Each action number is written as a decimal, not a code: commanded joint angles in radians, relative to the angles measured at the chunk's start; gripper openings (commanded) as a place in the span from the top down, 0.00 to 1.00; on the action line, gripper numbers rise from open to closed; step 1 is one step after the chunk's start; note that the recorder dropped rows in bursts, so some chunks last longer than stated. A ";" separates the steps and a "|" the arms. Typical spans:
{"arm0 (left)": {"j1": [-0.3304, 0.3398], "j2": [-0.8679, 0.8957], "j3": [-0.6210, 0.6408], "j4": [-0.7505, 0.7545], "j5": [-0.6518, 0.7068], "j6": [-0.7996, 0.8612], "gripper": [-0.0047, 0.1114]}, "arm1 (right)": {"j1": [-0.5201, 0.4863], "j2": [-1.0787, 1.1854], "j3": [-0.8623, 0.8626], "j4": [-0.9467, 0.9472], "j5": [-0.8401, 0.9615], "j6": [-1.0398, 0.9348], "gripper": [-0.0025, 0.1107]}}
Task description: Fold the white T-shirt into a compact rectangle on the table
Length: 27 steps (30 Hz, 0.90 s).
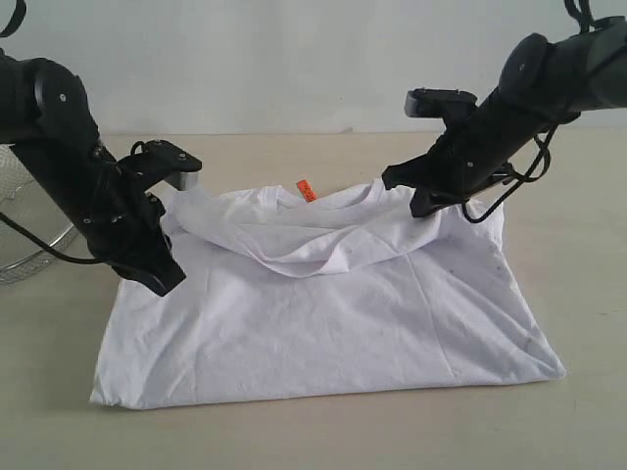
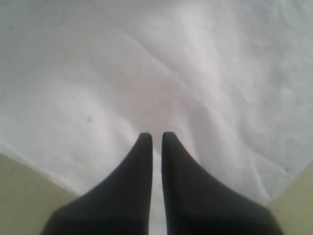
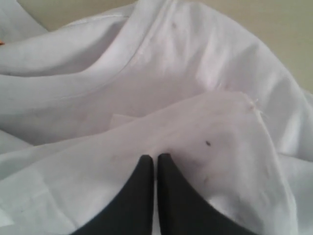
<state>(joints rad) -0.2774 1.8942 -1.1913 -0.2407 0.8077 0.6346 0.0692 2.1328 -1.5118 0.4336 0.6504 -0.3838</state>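
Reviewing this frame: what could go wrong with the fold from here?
1. The upper layer of the white T-shirt lies wrinkled on the shirt; left like this, the fold may crease or skew.
2. The left arm works close to the wire mesh bowl and might knock it.

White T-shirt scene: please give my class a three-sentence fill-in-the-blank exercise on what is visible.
1. The neck tag of the white T-shirt is coloured ____.
2. The white T-shirt lies on a pale beige ____.
3. The wire mesh bowl sits at the exterior view's ____ edge.
Missing words: orange; table; left.
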 commanded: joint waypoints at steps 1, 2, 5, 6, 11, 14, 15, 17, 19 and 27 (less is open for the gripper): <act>-0.003 0.000 0.006 -0.009 -0.007 -0.014 0.92 | -0.002 0.006 -0.010 -0.055 -0.063 0.052 0.98; -0.003 0.000 0.006 -0.009 -0.007 -0.014 0.92 | -0.002 0.003 -0.018 -0.055 -0.065 0.052 0.98; -0.003 0.000 0.006 -0.009 -0.014 -0.014 0.92 | -0.002 -0.017 -0.059 -0.055 -0.036 0.047 0.94; -0.003 0.000 0.006 -0.009 -0.017 -0.014 0.92 | -0.004 -0.018 -0.073 -0.056 -0.023 0.040 0.89; -0.003 0.000 0.006 -0.009 -0.019 -0.014 0.92 | -0.031 -0.019 -0.118 -0.059 0.028 0.072 0.44; -0.003 0.000 0.006 -0.009 -0.023 -0.014 0.92 | -0.060 -0.013 -0.118 -0.072 0.043 0.075 0.48; -0.003 0.000 0.006 -0.009 -0.026 -0.014 0.92 | -0.069 -0.011 -0.118 -0.074 0.055 0.069 0.52; -0.003 0.000 0.006 -0.009 -0.033 -0.014 0.92 | -0.087 -0.006 -0.118 -0.076 0.076 0.063 0.54; -0.003 0.000 0.006 -0.009 -0.035 -0.014 0.92 | -0.094 -0.006 -0.116 -0.079 0.087 0.057 0.53; -0.003 0.000 0.006 -0.013 -0.041 -0.014 0.92 | -0.094 0.021 -0.116 -0.079 0.132 0.037 0.54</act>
<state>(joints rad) -0.2774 1.8942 -1.1913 -0.2428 0.7736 0.6311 -0.0198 2.1366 -1.6241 0.3586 0.7653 -0.3379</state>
